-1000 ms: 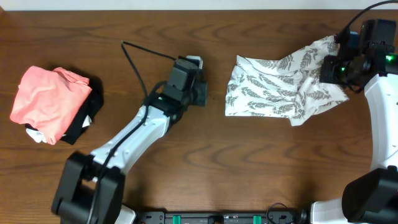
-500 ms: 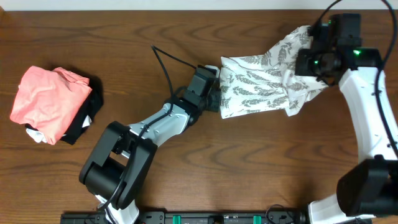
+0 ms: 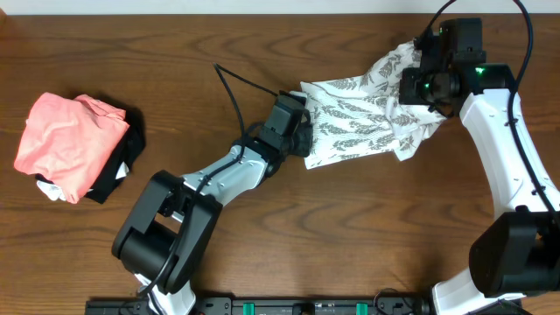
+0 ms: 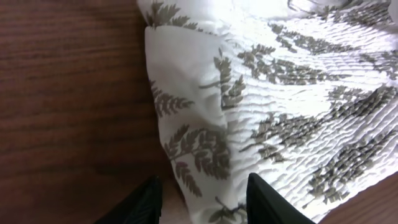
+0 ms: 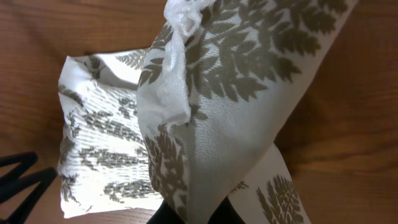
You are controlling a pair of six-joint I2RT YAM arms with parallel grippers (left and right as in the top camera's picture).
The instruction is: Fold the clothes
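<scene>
**Both claws at the fern-print cloth**

My right claw (image 5: pixel 196 214) is clamped tight on the clothes (image 5: pixel 236 93). A fold of the thin white, grey-leafed fabric rises straight out from between its fingers and hangs off the desk (image 5: pixel 93 31), with a puckered edge running along its left side. Beyond that lifted fold, the rest of the garment lies spread on the wood.

My left claw (image 4: pixel 208 202) stands partly open at the other end of the cloth. Its two dark fingers (image 4: pixel 149 202) are apart, and the near left edge of the garment lies between them, low against the desk. I grip nothing there. Ahead of those fingers the fabric is ribbed and gathered, with ferns running across it.

From overhead, the garment stretches between the two claws at the far middle of the desk (image 3: pixel 350 227). It lies flat by my left claw and is bunched and raised at my right. A black cable (image 3: pixel 232 87) loops off my left arm (image 3: pixel 219 179), just beside the cloth's left end.

Well apart, at the left edge of the desk, a salmon-pink garment (image 3: pixel 70 140) lies crumpled on top of a black cloth (image 3: pixel 131 149). Nothing lies between that pile and my arms.
</scene>
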